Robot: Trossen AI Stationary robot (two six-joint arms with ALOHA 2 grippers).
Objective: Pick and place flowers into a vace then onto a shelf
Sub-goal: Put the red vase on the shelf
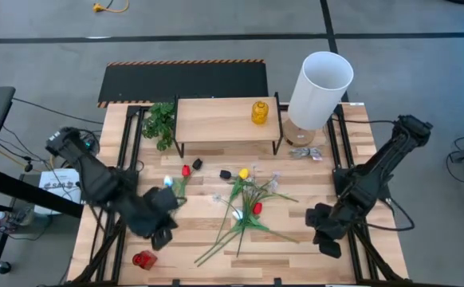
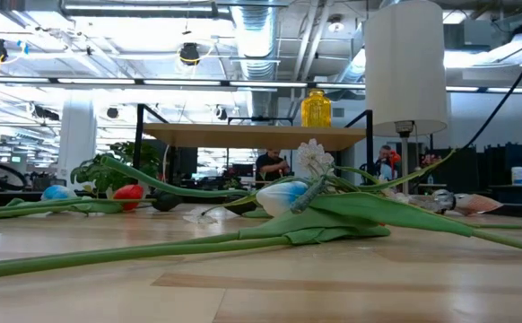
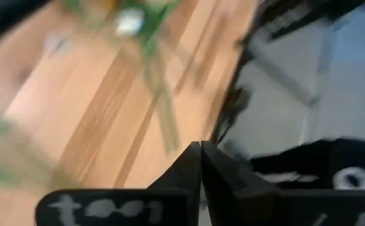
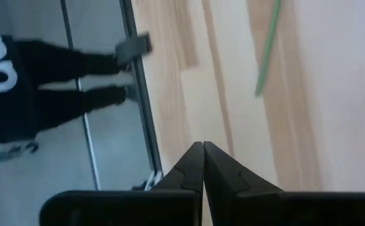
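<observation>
Open-plan lab – exposed ceiling ducts (image 2: 261, 36)

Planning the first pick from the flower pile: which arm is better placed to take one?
Probably left. The left gripper, shut and empty, sits close beside the flowers, near their stem ends. The right gripper, also shut and empty, sits farther off, by the table's right edge.

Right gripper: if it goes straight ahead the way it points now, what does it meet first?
Probably bare table. The shut right gripper points along the wood beside the table's edge; a green stem end lies off to one side, likely missed, though depth is unclear.
</observation>
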